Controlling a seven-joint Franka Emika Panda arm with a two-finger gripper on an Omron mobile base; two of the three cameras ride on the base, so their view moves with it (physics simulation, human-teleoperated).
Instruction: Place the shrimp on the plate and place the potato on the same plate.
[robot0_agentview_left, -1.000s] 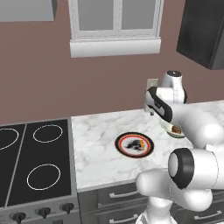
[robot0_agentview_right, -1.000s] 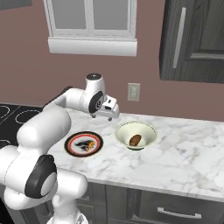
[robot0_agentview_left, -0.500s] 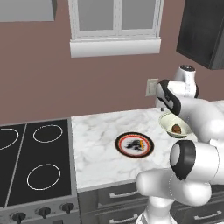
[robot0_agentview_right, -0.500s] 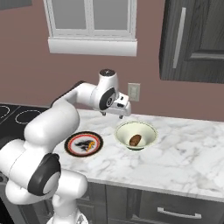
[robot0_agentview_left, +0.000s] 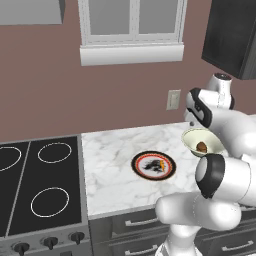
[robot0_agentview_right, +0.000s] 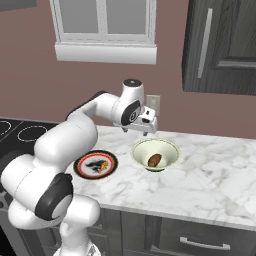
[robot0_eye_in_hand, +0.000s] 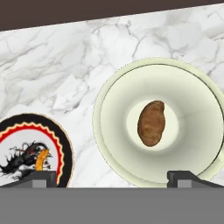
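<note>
White-and-grey marble counter runs beneath a window and a reddish-brown wall, with a black cooktop off to one end. Above it hangs the gripper (robot0_agentview_right: 141, 126), its jaws spread as wide as they go and holding nothing. Directly below and slightly ahead of the jaws sits a pale cream bowl (robot0_eye_in_hand: 109, 131), and in the bottom of that bowl lies the potato (robot0_eye_in_hand: 151, 123), a small brown oval lump. Seen from the hand, the potato rests between the two fingertips (robot0_eye_in_hand: 180, 176) but nearer the right-hand one, so the jaws look a little off-centre from it. Its long axis runs roughly away from the hand, tipped slightly to one side, which would put its narrow width across the gap between the jaws, a favourable line for a pinch, in my judgement. The bowl's sloping wall surrounds the potato on all sides, so a straight descent seems the likely approach. Off to the left of the jaws, just beside the bowl but not touching it, lies the plate (robot0_eye_in_hand: 61, 144), dark-rimmed with a red ring. The shrimp (robot0_eye_in_hand: 40, 159), a tiny orange curl, already rests on its white centre.
</note>
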